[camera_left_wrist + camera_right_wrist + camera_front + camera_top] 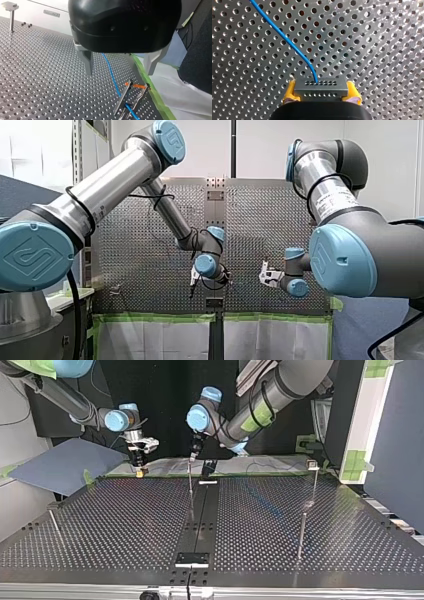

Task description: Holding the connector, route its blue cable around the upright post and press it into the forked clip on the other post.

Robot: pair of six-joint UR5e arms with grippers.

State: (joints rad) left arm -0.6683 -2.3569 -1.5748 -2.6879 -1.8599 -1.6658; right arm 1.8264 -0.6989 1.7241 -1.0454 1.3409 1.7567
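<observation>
With your right jaws gripping the grey connector block (321,88) and left jaws open, swing its thin blue cable (284,37) around the upright metal post (302,532).

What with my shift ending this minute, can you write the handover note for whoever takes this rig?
Right end effector: shut on the connector, yellow pads on both sides, over the perforated table.
Left end effector: open, holding nothing; the blue cable runs below, between its fingers.
Posts: two stand at the top view's right, a plain post and a capped post; no cable shows at either.
Done: connector grasped.
Left: route the cable around the post, then press it into the clip, which I cannot make out.
</observation>
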